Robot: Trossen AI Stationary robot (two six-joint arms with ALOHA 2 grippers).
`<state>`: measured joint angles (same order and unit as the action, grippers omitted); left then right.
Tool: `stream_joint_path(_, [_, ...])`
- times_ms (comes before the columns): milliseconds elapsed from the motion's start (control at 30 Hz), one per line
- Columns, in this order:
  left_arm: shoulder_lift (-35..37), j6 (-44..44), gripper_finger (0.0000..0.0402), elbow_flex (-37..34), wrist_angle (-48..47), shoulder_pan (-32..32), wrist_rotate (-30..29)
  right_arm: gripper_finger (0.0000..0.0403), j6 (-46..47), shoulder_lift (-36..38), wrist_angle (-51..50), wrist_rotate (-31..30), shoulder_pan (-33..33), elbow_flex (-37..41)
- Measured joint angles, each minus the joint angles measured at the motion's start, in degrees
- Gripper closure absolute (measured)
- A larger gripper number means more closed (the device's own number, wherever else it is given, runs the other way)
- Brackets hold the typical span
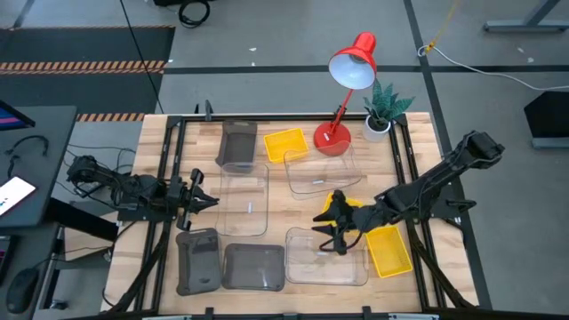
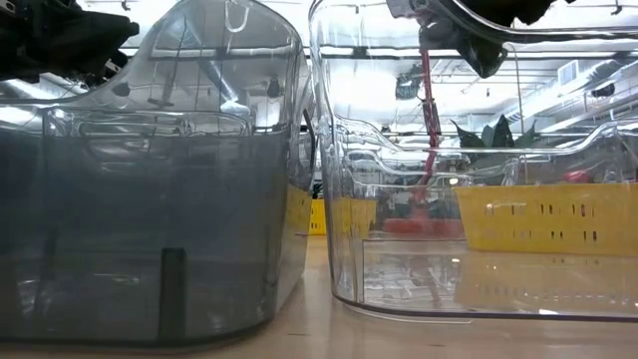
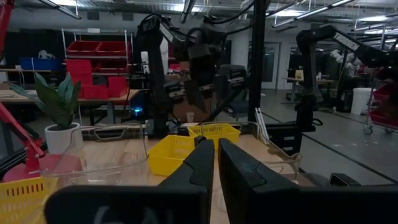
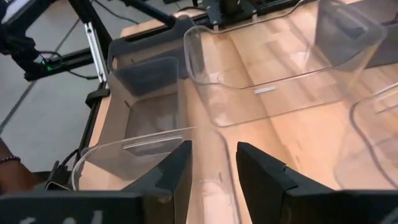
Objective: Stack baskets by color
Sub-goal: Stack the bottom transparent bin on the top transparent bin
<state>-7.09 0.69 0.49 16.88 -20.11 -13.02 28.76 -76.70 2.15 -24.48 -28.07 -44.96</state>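
Baskets are spread over the table. Dark grey ones sit at the far side point(image 1: 238, 145) and at the near left point(image 1: 197, 260) point(image 1: 253, 267). Yellow ones lie at the far middle point(image 1: 284, 144), the near right point(image 1: 388, 249) and under my right arm point(image 1: 345, 207). Clear ones rest at the centre left point(image 1: 244, 200), the far middle point(image 1: 322, 169) and the near middle point(image 1: 326, 255). My right gripper point(image 1: 335, 238) point(image 4: 214, 168) is open, slanting down above the near clear basket's rim point(image 4: 155, 140). My left gripper point(image 1: 209, 200) point(image 3: 216, 155) is shut and holds nothing at the table's left.
A red desk lamp point(image 1: 342, 89) and a small potted plant point(image 1: 382, 111) stand at the far right. A black frame point(image 1: 169, 160) runs along the table's sides. Bare wood shows between the baskets at the near middle point(image 1: 276, 233).
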Motion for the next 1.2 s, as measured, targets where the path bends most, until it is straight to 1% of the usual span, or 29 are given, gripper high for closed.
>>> stream_joint_path(100, [0.00,-0.02,0.0366,0.00,0.01,-0.01,0.00,0.0268,-0.20,-2.27,-0.40,0.19,-0.88,-2.69])
stream_joint_path(167, [0.00,0.02,0.0365,-0.02,-0.01,0.01,-0.02,0.0268,-0.19,-3.90,-2.55,0.23,-1.69,-5.39])
stream_joint_path(467, [0.00,0.01,0.0376,-0.01,0.02,-0.01,-0.01,0.0268,3.72,-13.41,-21.03,0.37,-5.74,-18.90])
stream_joint_path(633, [-0.02,0.00,0.0372,-0.01,-0.04,0.01,0.00,0.0268,7.63,-18.19,-29.92,5.08,-6.29,-24.84])
stream_joint_path(833, [0.00,-0.01,0.0366,-0.01,0.03,-0.01,0.00,0.0268,10.59,-22.91,-35.00,11.13,-7.30,-30.53])
stream_joint_path(1000, [0.00,0.02,0.0369,-0.02,-0.04,0.01,-0.02,0.0266,10.77,-26.46,-39.50,13.37,-8.99,-36.22])
stream_joint_path(1100, [0.00,-0.01,0.0373,0.00,0.00,-0.01,-0.02,0.0253,10.80,-27.68,-39.35,14.24,-9.87,-37.95])
stream_joint_path(1200, [0.00,0.00,0.0373,-0.01,0.01,0.01,0.00,0.0227,10.96,-28.85,-39.39,14.75,-10.74,-39.13])
